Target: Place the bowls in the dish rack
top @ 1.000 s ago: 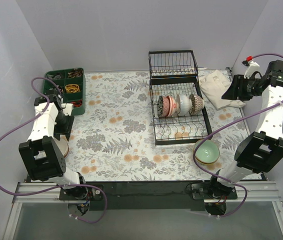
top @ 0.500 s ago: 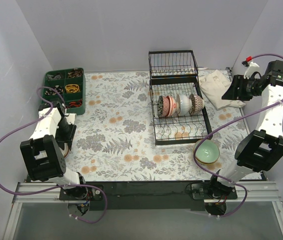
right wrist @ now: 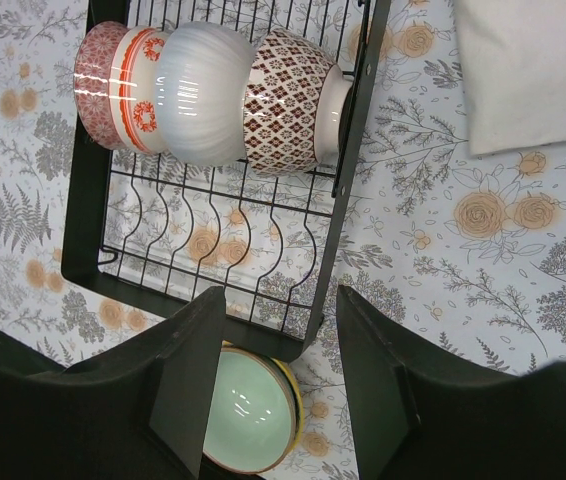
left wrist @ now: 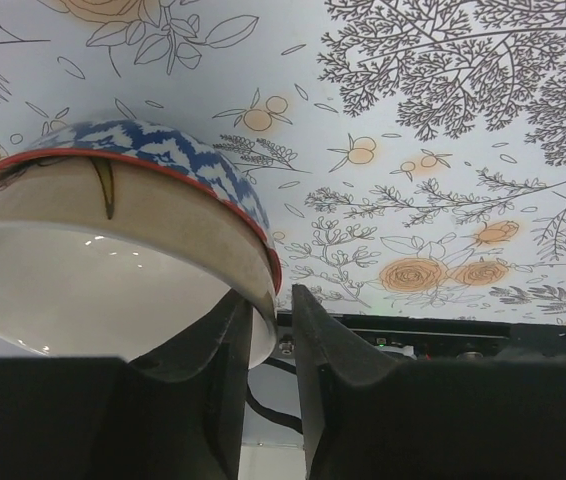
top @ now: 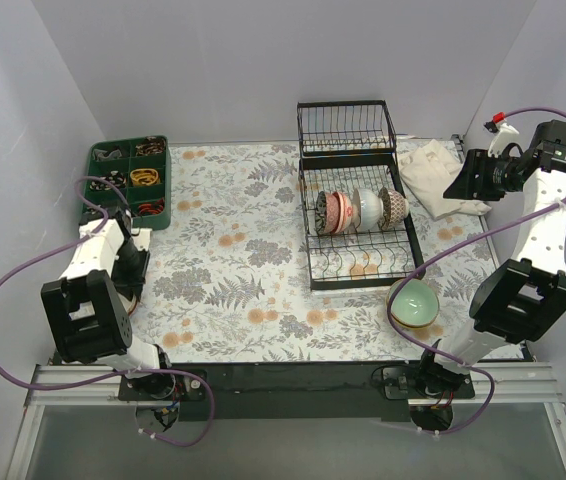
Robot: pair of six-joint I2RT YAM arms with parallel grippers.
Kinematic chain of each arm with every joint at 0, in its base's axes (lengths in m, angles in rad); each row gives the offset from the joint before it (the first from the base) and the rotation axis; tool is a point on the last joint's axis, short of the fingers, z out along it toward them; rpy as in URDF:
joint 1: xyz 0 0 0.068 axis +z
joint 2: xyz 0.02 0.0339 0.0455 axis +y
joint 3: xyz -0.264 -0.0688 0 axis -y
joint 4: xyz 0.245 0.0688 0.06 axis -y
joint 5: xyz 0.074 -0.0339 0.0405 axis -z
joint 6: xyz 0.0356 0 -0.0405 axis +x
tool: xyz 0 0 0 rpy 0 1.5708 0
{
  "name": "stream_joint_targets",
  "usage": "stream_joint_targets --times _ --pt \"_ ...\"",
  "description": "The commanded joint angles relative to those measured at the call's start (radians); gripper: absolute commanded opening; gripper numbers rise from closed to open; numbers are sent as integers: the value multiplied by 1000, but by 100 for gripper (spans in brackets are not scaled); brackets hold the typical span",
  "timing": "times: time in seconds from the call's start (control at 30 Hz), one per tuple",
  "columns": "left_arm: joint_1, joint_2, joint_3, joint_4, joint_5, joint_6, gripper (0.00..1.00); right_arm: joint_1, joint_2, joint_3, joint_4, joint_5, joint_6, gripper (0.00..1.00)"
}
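Note:
My left gripper is at the left edge of the table, closing on the rim of a cream bowl, white inside, nested in a blue-patterned bowl with a red edge. One finger is inside the bowl and one outside, as the left wrist view shows. The arm hides most of that bowl in the top view. The black dish rack holds a red-orange patterned bowl, a white bowl and a brown lattice bowl on edge. A pale green bowl sits near the rack's front right corner. My right gripper is open and empty, high to the right of the rack.
A green compartment tray with small items stands at the back left. A white folded cloth lies to the right of the rack. The rack's taller wire basket is at the back. The table's near edge is close to the left gripper.
My left arm has moved toward the near edge and down over the cream bowl. The right arm, the rack and the green bowl have not moved.

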Motion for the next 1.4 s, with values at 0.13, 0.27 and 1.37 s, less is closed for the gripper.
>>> stream_joint_targets --times 0.13,0.27,1.37 --pt "0 -76 -20 20 5 -13 8 3 1 18 17 -20 6 57" --pt "-2 -105 -21 13 -4 -9 0 3 -5 12 23 -23 12 57" --pt "-629 199 754 672 1073 -523 0 -85 -261 -84 7 410 63 59"
